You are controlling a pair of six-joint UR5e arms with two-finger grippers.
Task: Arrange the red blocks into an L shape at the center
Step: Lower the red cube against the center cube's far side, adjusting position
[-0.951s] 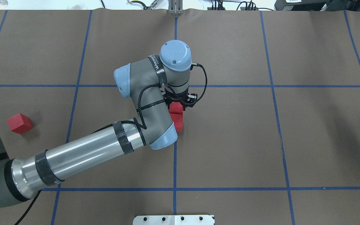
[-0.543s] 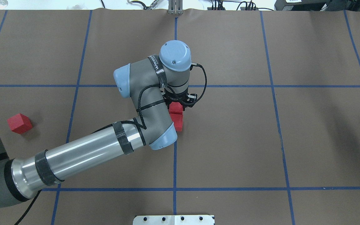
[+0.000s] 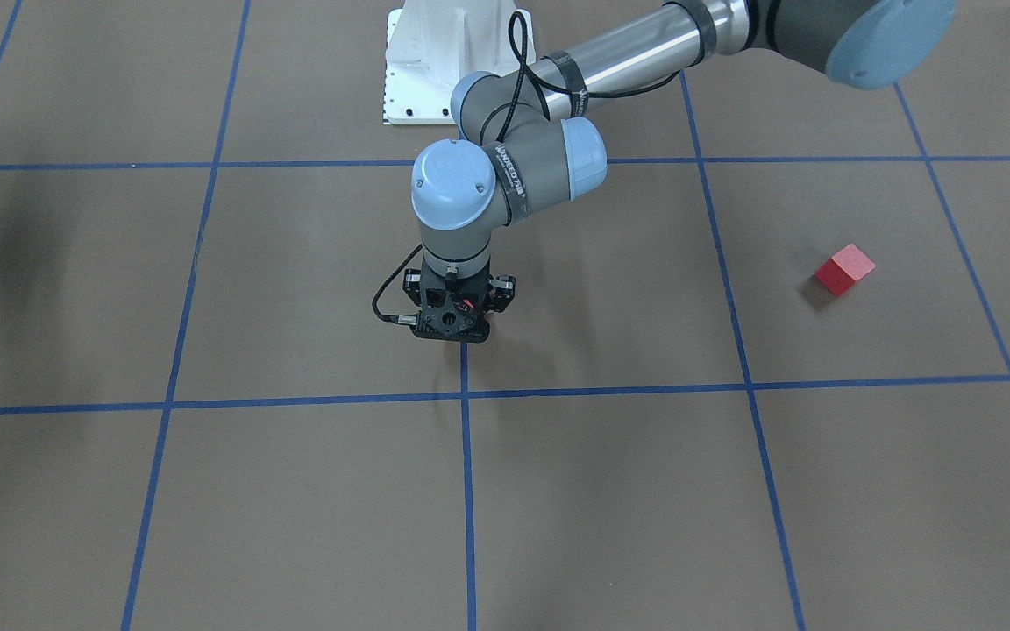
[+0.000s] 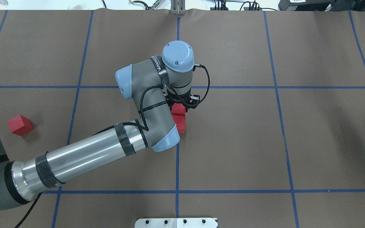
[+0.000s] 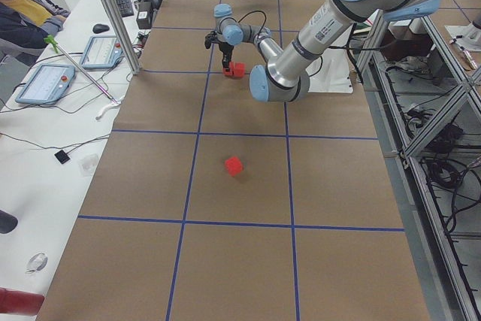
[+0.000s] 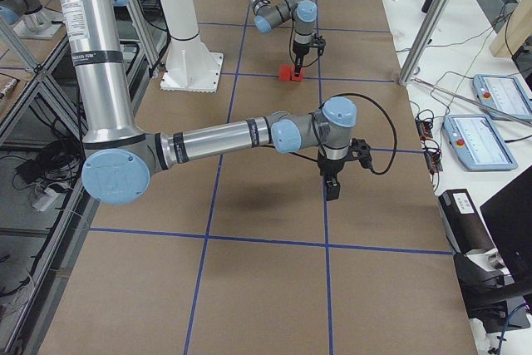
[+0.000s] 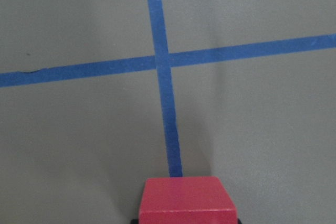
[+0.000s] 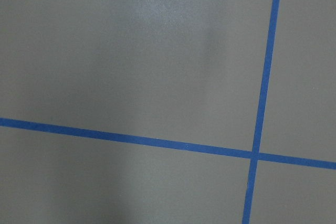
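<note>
My left gripper [image 4: 179, 109] points straight down over the center tape line [image 4: 177, 164] and is shut on a red block [image 4: 178, 110]. In the left wrist view that red block [image 7: 186, 200] fills the bottom edge between the fingertips. A second red block [image 4: 180, 123] lies right against it on the near side. I cannot tell whether the held block touches the table. The third red block [image 4: 19, 125] lies alone far to the left, also seen as the lone red block [image 3: 844, 269]. My right gripper [image 6: 332, 187] hangs above the table's right end; it is empty, but I cannot tell whether it is open or shut.
The white base plate [image 4: 176, 222] sits at the table's near edge. Beyond the far edge stand a metal post [image 5: 113, 13] and a desk with tablets [image 5: 45, 80], where a person [image 5: 22, 5] sits.
</note>
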